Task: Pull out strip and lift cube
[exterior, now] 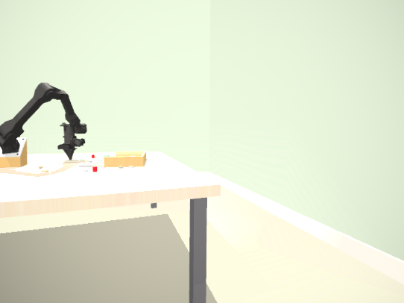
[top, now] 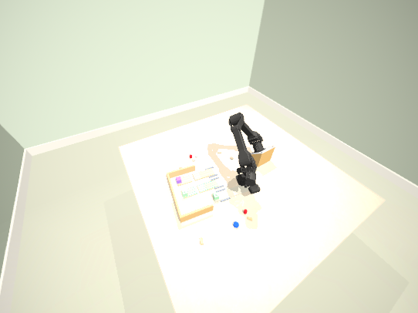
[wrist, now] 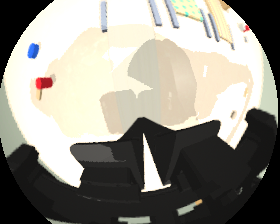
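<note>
Gripper (top: 241, 183) (exterior: 70, 159) (wrist: 140, 120) clenched, outside the tray's (top: 197, 213) (exterior: 123, 161) open side; green cube (top: 216, 196) at that side, another green cube (top: 185, 193) and purple cube (top: 178, 180) inside. Labels too small to tell which is the labelled one.

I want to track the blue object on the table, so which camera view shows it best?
The wrist view: there the blue object looks larger, unobstructed, near the left edge beyond a red cylinder. The top view shows it too, but smaller. I cannot make it out in the exterior view.
</note>
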Tool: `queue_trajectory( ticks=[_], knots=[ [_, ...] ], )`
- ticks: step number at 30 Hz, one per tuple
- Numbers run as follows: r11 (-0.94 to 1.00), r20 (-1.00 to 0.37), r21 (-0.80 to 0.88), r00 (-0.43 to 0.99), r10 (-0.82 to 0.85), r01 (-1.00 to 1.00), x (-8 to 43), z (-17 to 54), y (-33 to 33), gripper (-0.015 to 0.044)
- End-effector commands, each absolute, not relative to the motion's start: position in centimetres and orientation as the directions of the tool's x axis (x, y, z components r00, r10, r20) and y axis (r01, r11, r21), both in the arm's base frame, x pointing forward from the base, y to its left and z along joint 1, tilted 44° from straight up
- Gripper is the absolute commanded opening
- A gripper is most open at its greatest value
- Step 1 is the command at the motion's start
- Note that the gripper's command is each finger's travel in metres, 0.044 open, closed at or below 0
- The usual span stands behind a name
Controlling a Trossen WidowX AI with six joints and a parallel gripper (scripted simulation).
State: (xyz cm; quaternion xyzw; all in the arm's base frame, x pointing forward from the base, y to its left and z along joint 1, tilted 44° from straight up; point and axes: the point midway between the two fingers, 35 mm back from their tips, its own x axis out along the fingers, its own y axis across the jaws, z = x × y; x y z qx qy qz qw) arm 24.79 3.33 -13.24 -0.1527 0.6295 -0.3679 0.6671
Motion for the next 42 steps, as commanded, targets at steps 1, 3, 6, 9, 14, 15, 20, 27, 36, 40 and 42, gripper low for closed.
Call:
queue_trajectory(
  ticks=[1,3,6,9,14,15,20,27,36,40,42],
  knots=[
    [0.682,-0.728,-0.669,-0.075,-0.682,0.296,25.0,-11.9,4.7,0.0],
    [0.68,-0.727,-0.672,-0.086,-0.681,0.294,25.2,-10.5,6.0,0.0],
    [0.679,-0.727,-0.672,-0.088,-0.681,0.294,25.2,-10.3,6.2,0.0],
    [0.673,-0.727,-0.669,-0.087,-0.681,0.317,26.1,-10.3,5.8,0.0052],
    [0.665,-0.726,-0.665,-0.087,-0.682,0.34,28.1,-9.7,5.4,0.0184],
    [0.665,-0.726,-0.665,-0.087,-0.682,0.34,28.5,-9.6,5.3,0.021],
    [0.665,-0.726,-0.665,-0.086,-0.682,0.341,30.4,-9.1,4.8,0.0341],
    [0.664,-0.726,-0.665,-0.085,-0.683,0.342,33.2,-8.3,4.2,0.044],
    [0.664,-0.725,-0.665,-0.084,-0.683,0.343,36.7,-7.3,3.4,0.044],
    [0.663,-0.725,-0.665,-0.083,-0.684,0.343,38.3,-6.9,3.1,0.044],
    [0.663,-0.725,-0.665,-0.083,-0.684,0.344,39.1,-6.7,2.9,0.044]
  ],
)
